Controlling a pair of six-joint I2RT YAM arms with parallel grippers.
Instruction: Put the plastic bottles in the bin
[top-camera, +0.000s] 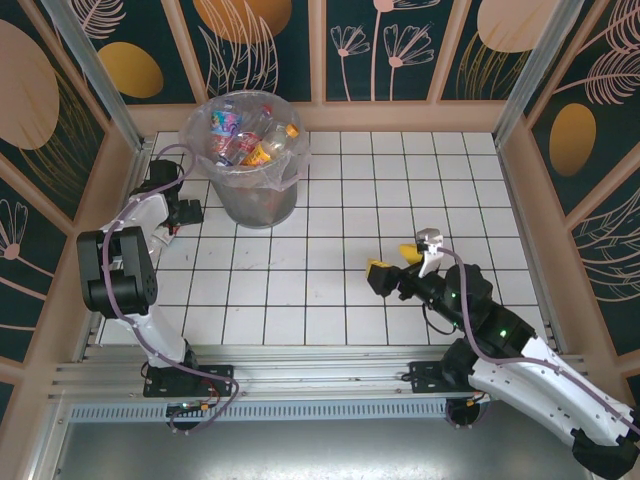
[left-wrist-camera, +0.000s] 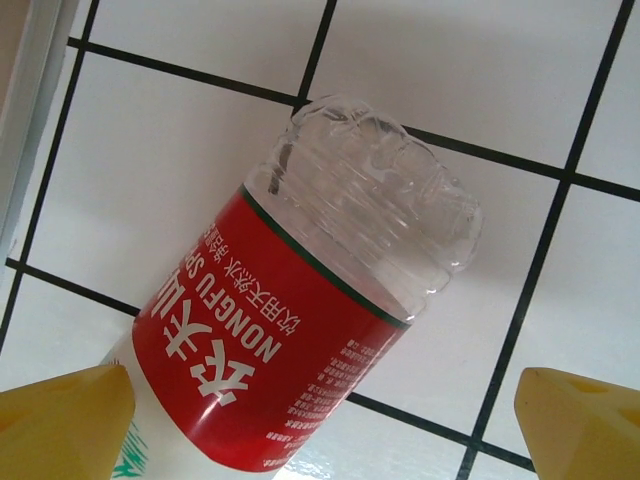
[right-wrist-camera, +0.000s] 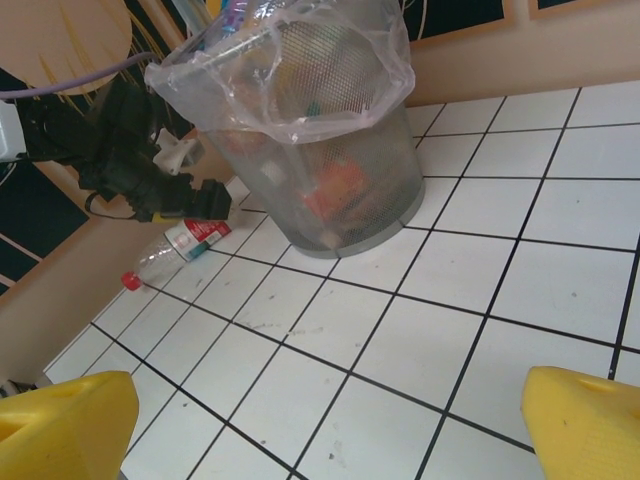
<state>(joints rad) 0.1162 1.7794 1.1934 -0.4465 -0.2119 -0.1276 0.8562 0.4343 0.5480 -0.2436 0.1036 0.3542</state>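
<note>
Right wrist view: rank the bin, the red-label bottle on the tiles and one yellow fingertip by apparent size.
1. bin.
2. One fingertip of the right gripper, unsure: it looks big only through nearness to the camera.
3. red-label bottle, lying left of the bin.

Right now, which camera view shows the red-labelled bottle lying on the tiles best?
The left wrist view: the red-labelled bottle is close, its label and ribbed clear end sharp. The right wrist view shows it small and distant, red cap on, lying on the tiles beside the bin.
</note>
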